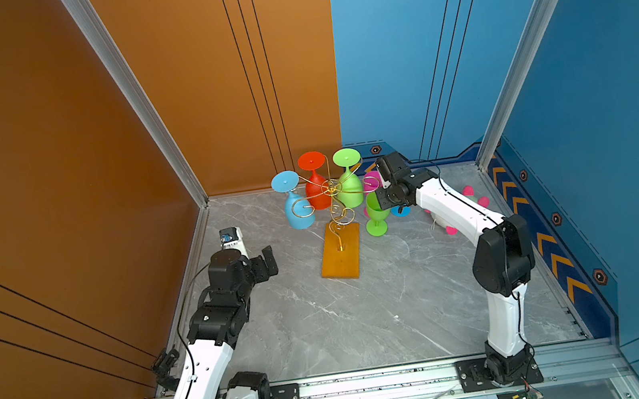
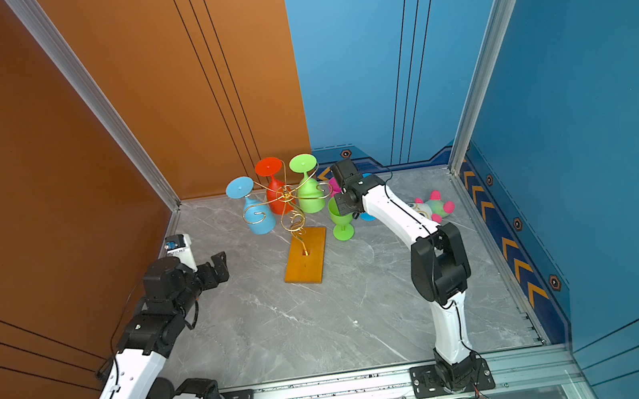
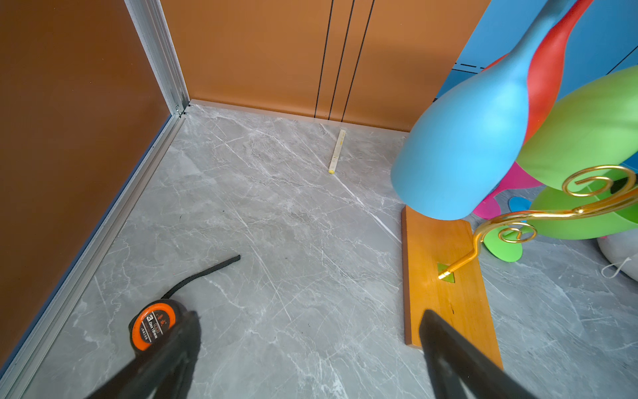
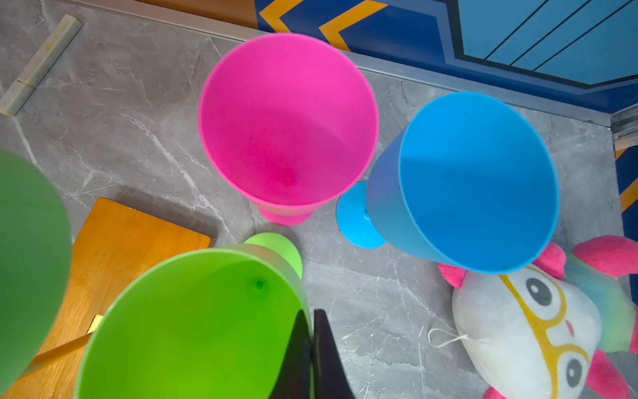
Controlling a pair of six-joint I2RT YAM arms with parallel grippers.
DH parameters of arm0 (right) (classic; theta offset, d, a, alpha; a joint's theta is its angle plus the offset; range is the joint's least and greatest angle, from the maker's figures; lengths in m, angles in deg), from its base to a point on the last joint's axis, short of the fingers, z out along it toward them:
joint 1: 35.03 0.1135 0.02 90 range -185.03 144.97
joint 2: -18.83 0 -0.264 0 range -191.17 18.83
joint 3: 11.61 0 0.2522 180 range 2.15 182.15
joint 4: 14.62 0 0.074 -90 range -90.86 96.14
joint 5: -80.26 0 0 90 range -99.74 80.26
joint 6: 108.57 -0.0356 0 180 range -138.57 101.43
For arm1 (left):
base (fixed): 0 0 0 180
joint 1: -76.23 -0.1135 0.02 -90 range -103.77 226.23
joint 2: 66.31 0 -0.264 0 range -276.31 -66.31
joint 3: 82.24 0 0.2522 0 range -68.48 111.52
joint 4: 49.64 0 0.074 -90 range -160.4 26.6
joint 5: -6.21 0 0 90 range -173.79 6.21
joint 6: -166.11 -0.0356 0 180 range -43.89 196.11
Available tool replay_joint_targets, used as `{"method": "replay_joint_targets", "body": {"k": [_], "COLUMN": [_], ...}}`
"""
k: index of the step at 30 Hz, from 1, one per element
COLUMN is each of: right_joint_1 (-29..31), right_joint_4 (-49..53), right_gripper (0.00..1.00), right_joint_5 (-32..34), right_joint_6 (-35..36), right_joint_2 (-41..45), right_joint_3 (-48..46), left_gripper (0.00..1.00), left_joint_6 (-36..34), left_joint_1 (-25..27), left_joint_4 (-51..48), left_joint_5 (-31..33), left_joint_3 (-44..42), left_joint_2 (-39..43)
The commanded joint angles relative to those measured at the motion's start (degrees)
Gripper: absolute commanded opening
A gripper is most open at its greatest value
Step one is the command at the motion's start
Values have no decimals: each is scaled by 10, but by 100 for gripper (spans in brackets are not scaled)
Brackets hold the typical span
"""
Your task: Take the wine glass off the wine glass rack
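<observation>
The rack (image 1: 341, 256) stands mid-counter (image 1: 346, 322), its wooden base flat and its gold arms carrying three upturned glasses: a pale-blue glass (image 1: 298, 211), a red glass (image 1: 317, 194) and a hung green glass (image 1: 350, 192). The green glass (image 1: 375, 212) is off the rack, upright just to the right of the base. The right tool (image 4: 311, 314) is clenched on its rim, one finger inside the bowl and one outside; whether its foot rests on the counter I cannot tell. Behind it a pink glass (image 4: 286, 124) and a blue glass (image 4: 476, 179) stand upright, with a plush toy (image 4: 524, 331) near the blue one. The left tool (image 1: 264, 263) hangs released and empty at the counter's left, near a tape measure (image 3: 153, 323).
</observation>
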Motion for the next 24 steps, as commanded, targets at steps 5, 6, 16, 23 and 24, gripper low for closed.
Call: {"method": "replay_joint_targets", "body": {"k": [5, 6, 16, 23, 24], "right_joint_1": [-7, -8, -13, -15, -16], "right_joint_4": [-7, -7, -7, -5, -5], "right_gripper": [7, 8, 20, 41, 46], "right_joint_5": [-8, -9, -32, -38, -41], "right_joint_6": [-9, -10, -17, -19, -19], "right_joint_2": [-11, -11, -12, 9, 14], "right_joint_3": [16, 16, 21, 20, 18], "left_gripper": [99, 99, 99, 99, 99], "left_joint_6": [10, 9, 11, 12, 13], "left_joint_1": [-7, -7, -8, -12, -13], "left_joint_4": [-8, -8, -8, -6, -6], "left_joint_5": [-14, -14, -18, -29, -32], "left_joint_3": [10, 10, 9, 12, 12], "left_joint_2": [-4, -4, -7, -14, -15]}}
